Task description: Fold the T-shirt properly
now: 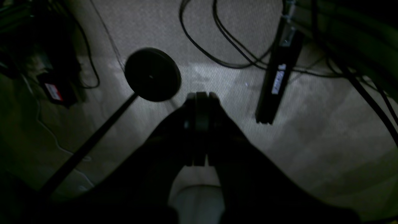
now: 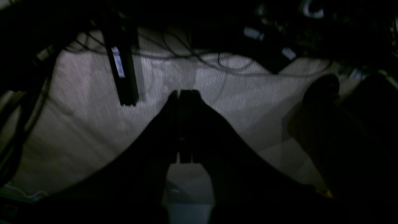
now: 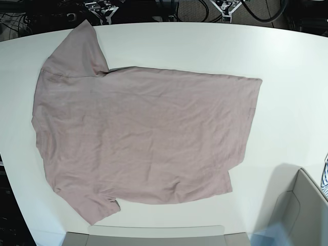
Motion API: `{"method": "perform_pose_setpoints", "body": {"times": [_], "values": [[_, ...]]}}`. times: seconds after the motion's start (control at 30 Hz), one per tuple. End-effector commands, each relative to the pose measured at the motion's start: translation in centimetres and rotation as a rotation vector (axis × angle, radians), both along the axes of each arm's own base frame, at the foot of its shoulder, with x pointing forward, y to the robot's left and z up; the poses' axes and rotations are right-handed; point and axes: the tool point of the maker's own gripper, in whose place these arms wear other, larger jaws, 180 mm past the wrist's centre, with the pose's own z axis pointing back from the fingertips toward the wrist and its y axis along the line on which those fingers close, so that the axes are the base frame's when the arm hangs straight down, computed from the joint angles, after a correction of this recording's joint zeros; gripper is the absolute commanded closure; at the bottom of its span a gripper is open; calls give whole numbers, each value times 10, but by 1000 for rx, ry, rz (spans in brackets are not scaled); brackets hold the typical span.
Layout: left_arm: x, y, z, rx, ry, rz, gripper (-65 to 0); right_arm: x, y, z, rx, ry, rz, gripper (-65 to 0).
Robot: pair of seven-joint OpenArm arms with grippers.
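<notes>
The mauve-pink T-shirt (image 3: 143, 138) lies spread flat on the white table (image 3: 287, 77) in the base view. Its sleeves are at the upper left and lower left, and its hem faces right. Both grippers show in part at the top edge of the base view. In the left wrist view my left gripper (image 1: 200, 97) is shut and empty, hanging over a carpeted floor. In the right wrist view my right gripper (image 2: 183, 93) is also shut and empty over the dim floor. The T-shirt does not show in either wrist view.
A grey box edge (image 3: 154, 237) sits at the table's front and a grey bin (image 3: 300, 207) at the front right, with a blue-and-white striped cloth (image 3: 325, 177) beside it. Cables (image 1: 236, 53), a round black stand base (image 1: 152, 74) and a black bar (image 1: 278, 81) lie on the floor.
</notes>
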Motion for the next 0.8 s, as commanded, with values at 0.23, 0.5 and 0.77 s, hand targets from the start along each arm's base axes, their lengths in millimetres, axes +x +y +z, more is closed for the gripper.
{"method": "perform_pose_setpoints", "body": {"times": [0.23, 0.5, 0.77], "values": [[3, 0, 1, 3, -24, 2, -1, 1, 27, -1, 52, -25, 8, -4], [-2, -12, 0, -14, -36, -4, -1, -1, 31, -1, 58, -16, 3, -4], [1, -9, 0, -11, -44, -5, -1, -6, 20, -1, 42, -15, 7, -4]]}}
